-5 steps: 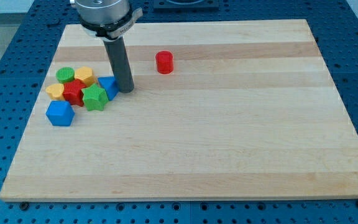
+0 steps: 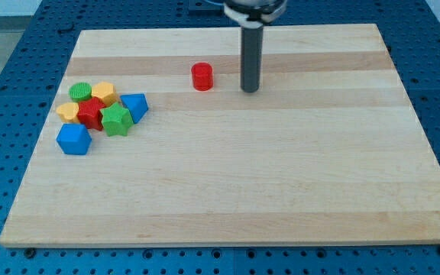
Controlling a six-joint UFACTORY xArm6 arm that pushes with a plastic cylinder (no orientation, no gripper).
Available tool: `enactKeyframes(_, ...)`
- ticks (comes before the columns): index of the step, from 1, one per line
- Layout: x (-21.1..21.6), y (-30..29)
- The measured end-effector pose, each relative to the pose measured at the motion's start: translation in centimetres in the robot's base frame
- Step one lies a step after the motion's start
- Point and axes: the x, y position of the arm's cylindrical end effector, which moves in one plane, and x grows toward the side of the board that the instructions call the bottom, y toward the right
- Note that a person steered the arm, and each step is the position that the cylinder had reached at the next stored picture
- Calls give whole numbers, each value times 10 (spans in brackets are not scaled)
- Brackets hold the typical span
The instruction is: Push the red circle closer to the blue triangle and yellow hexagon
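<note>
The red circle [image 2: 202, 76] stands alone near the view's top, a little left of centre. My tip [image 2: 250, 89] rests on the board to its right, a short gap away, not touching it. The blue triangle [image 2: 135, 106] lies at the right end of a cluster at the view's left. The yellow hexagon [image 2: 103, 93] sits at the cluster's top, beside a green circle [image 2: 80, 92].
The cluster also holds a red block [image 2: 91, 113], a green star-like block [image 2: 116, 120] and a yellow block [image 2: 68, 112]. A blue cube [image 2: 73, 139] lies just below it. The wooden board [image 2: 281, 191] lies on a blue perforated table.
My tip has moved from beside the blue triangle up and to the right, past the red circle, to its right side. No block has moved.
</note>
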Motion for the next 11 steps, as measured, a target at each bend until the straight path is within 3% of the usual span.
enactKeyframes(4,-29,-98)
enactKeyframes(9,2,-196)
enactKeyframes(11,-4,-188)
